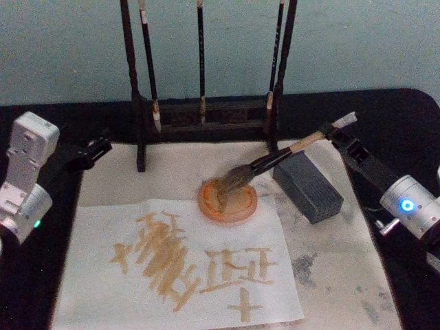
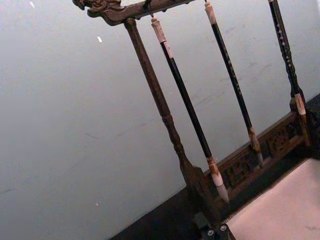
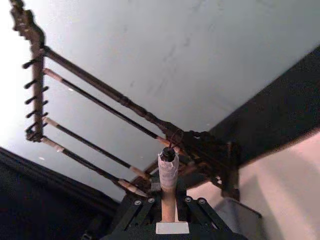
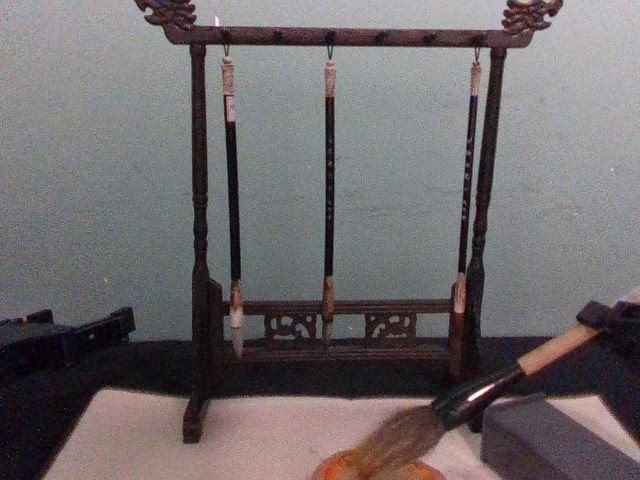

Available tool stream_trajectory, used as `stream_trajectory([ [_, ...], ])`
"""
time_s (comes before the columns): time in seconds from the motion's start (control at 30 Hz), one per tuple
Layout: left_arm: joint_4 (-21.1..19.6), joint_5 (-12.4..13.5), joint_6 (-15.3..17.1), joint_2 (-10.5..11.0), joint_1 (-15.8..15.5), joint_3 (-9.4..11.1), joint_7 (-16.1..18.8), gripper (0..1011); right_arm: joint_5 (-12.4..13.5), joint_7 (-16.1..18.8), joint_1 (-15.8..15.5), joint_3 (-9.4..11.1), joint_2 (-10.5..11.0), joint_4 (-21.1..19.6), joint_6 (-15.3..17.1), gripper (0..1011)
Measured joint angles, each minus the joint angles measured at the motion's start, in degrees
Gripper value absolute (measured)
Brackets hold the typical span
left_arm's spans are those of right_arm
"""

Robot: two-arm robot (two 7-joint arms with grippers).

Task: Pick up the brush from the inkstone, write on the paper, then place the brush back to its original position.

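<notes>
The brush (image 1: pixel 275 160) sits clenched at its whitish end in my right gripper (image 1: pixel 338 130), bristles resting in the round orange inkstone (image 1: pixel 227 199), just past the paper (image 1: pixel 180 269) with tan strokes. My left gripper (image 1: pixel 93 149), fingers open on nothing, idles left of the brush rack (image 4: pixel 330 330).

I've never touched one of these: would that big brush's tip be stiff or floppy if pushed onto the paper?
Probably floppy: the brush has bushy bristles that already splay over the inkstone. The wooden handle looks rigid, held shut in the right gripper. The strokes on the paper are broad, which suggests a soft tip.
</notes>
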Motion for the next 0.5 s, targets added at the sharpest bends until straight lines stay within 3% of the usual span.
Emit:
stream_trajectory([
  [0.5,0.0,0.0,0.0,0.0,0.0,0.0,0.0,1002,0.4,-1.2,0.6,-0.7,-0.3,2.6,-0.1,161],
])
